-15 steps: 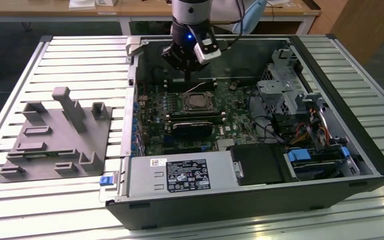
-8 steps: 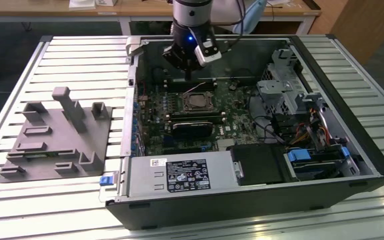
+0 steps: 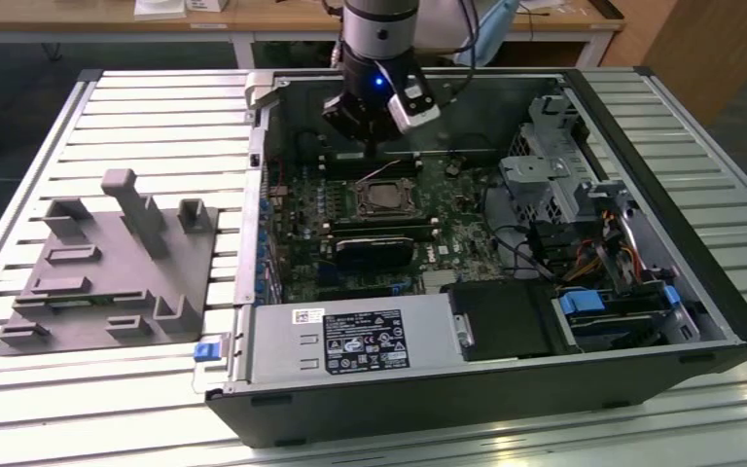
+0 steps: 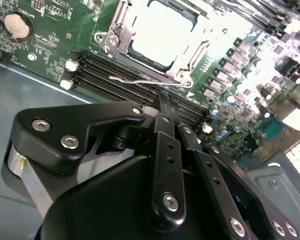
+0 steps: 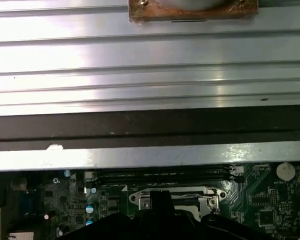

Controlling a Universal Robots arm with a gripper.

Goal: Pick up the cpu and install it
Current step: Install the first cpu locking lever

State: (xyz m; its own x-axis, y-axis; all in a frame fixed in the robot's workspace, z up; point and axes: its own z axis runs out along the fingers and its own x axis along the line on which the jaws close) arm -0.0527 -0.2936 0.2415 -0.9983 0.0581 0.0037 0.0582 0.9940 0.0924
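The cpu (image 4: 160, 31) is a pale silver square lying flat inside the black-framed socket (image 3: 380, 199) on the green motherboard; the socket's metal frame stands open around it. A thin wire lever (image 4: 140, 80) slants up from the socket's corner over the memory slots. My gripper (image 4: 160, 100) hangs inside the open computer case just behind the socket in the exterior view, a little above the board. Its fingers are closed together with nothing between them. In the first wrist view the gripper (image 5: 160, 202) shows dark in front of the socket frame (image 5: 190, 192).
A grey fixture plate (image 3: 101, 263) with upright blocks lies on the slatted table at the exterior view's left. Inside the case (image 3: 478, 409) are a power supply (image 3: 347, 341), a drive cage (image 3: 549, 165) and cables (image 3: 543, 253). A coin battery (image 4: 17, 26) sits on the board.
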